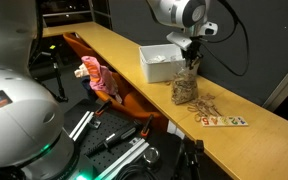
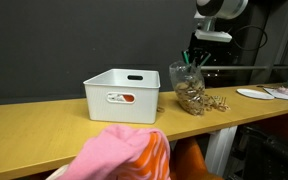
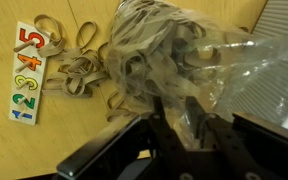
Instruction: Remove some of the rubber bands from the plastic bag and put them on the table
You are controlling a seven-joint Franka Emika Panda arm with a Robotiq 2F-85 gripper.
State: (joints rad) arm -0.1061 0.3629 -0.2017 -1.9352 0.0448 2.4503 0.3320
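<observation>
Atop the wooden bench (image 1: 114, 52), a clear plastic bag of tan rubber bands (image 2: 190, 92) stands near a white plastic bin (image 2: 120, 95), loose bands (image 3: 79, 68) beside it. Black pincer (image 1: 192, 62) at its mouth; grip state unclear.

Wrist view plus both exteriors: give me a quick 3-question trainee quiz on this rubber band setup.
1. True or false: loose rubber bands already lie on the table, outside the plastic bag.
2. What lies beside the loose bands in the wrist view? A) a number strip B) scissors C) a mug
3. Fill in: the bin standing next to the bag is ___ in colour.

Key: 1 true; 2 A; 3 white.
</observation>
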